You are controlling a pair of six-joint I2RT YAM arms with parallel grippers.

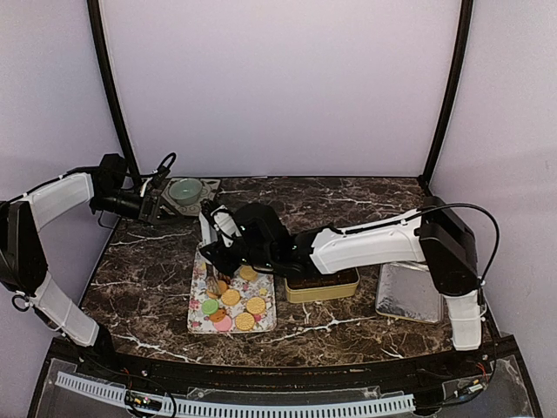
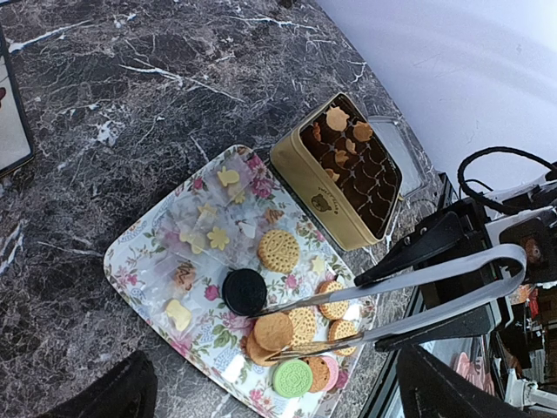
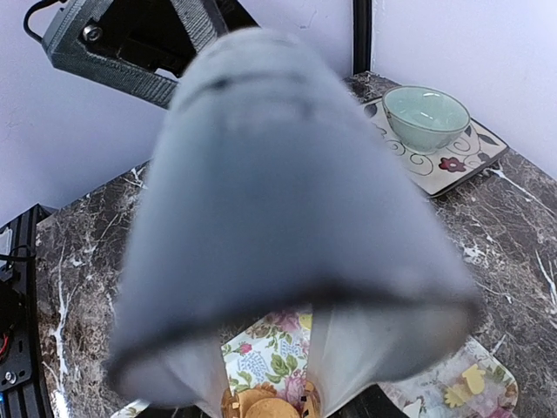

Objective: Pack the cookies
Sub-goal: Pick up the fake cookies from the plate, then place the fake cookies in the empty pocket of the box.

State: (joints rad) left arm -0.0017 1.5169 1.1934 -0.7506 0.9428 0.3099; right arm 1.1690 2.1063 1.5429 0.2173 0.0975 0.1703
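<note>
Looks like the pickup step: right pincer grasps tongs, tips among the cookies on the tray. Left pincer sits released. Next I'd nip one and carry it to the tin.

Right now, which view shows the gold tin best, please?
The left wrist view: the gold tin lies open, paper cups visible. The top view shows only its front wall under the right arm; the right wrist view misses it.

This is a robot test booth in a lab. Plain pale walls enclose a marble-patterned desk, and black frame poles rise at its far corners. A left arm and a right arm are mounted at its near edge, behind a slotted cable duct.
</note>
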